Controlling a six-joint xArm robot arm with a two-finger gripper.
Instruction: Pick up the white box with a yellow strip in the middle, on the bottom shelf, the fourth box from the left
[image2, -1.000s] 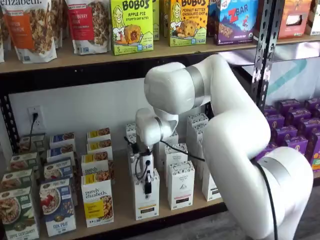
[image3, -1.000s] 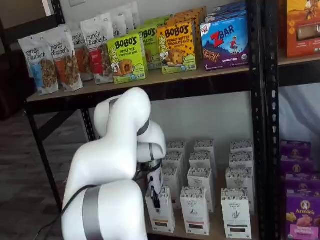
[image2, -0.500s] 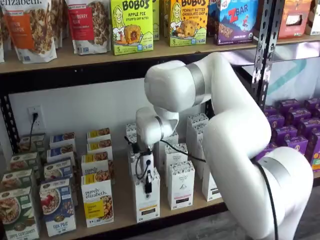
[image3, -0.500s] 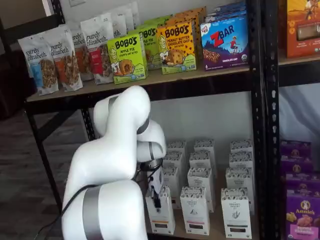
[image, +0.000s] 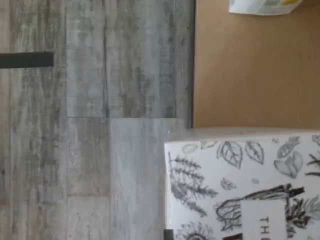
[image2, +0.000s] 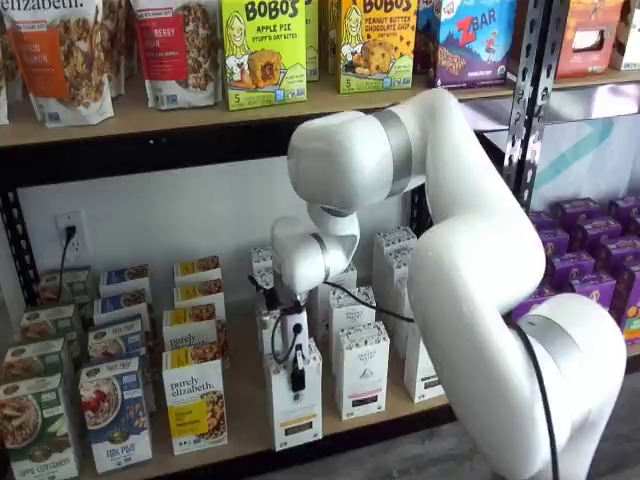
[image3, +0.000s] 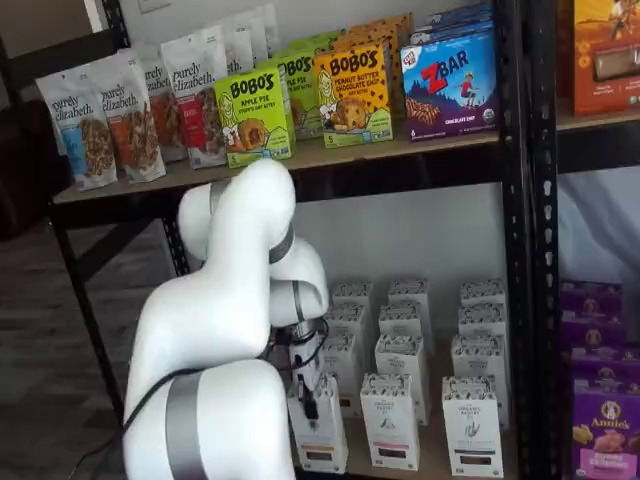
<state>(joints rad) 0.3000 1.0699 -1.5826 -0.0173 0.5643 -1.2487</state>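
Note:
In both shelf views the white box (image2: 293, 408) (image3: 321, 432) stands at the front edge of the bottom shelf (image2: 245, 420), its yellowish-brown strip near the base. My gripper (image2: 297, 372) (image3: 310, 402) comes down on its top with the black fingers shut on the box. The wrist view shows the box's leaf-patterned top (image: 245, 185) jutting past the shelf board (image: 250, 70) over the grey floor. My white arm hides the cartons behind it.
A purely elizabeth box (image2: 194, 402) stands just left of the held box, and a like white carton (image2: 361, 368) just right. Cereal boxes (image2: 115, 412) fill the shelf's left. A black rack post (image2: 527, 100) and purple boxes (image2: 590, 250) are at right.
The fingers have closed on the white box. The box has slid a little forward toward the shelf's front edge, and my elbow has risen.

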